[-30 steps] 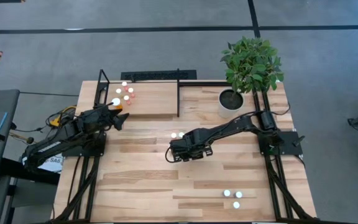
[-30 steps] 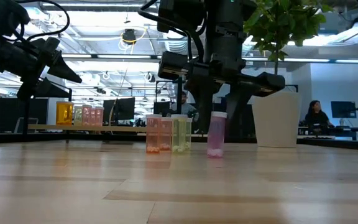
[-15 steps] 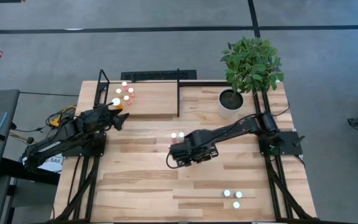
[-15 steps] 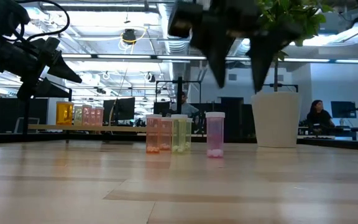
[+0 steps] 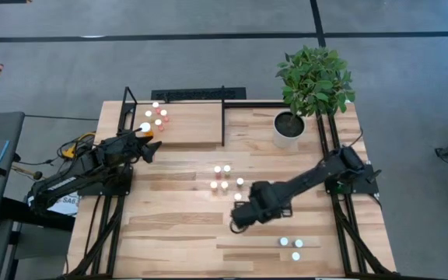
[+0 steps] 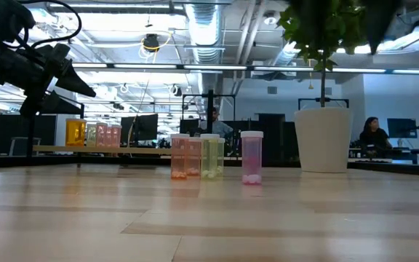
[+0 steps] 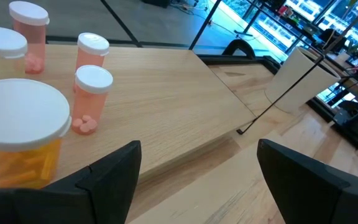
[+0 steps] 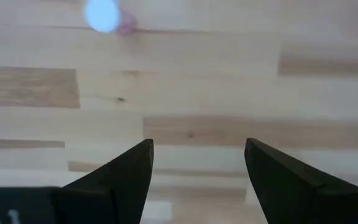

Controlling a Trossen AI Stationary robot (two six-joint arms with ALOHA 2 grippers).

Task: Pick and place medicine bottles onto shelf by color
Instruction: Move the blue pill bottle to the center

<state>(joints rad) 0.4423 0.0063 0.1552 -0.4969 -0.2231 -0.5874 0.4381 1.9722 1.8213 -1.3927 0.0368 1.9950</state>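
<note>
Right hand (image 5: 236, 223) spread wide and empty above bare worktop (image 5: 177, 233), six medicine bottles (image 5: 225, 178) clustered just behind it, left hand (image 5: 151, 145) wide open, empty, beside bottles on shelf (image 5: 197, 124).

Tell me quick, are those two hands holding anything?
Left hand: open, empty, beside the orange bottle on the shelf.
Right hand: open, empty, above the table.
</note>
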